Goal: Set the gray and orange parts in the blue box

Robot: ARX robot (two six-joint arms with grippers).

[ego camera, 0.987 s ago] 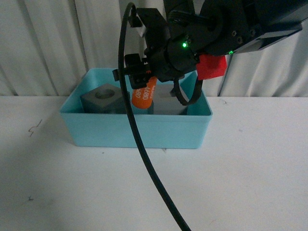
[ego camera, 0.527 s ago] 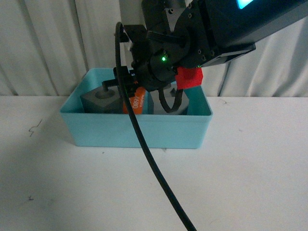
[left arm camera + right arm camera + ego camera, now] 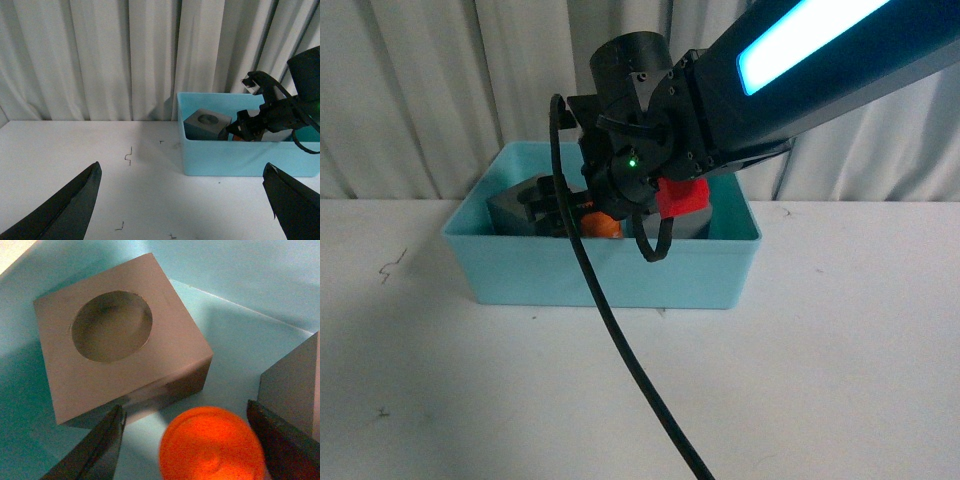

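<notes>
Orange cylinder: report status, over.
Right pincer down in blue box, jaws flanking orange cylinder. Both gray cubes inside. Left pincer open, idle.

A lab-style test setup: a bare white table backed by pleated white curtains.

Pleated white curtains hang behind a white table.
</notes>
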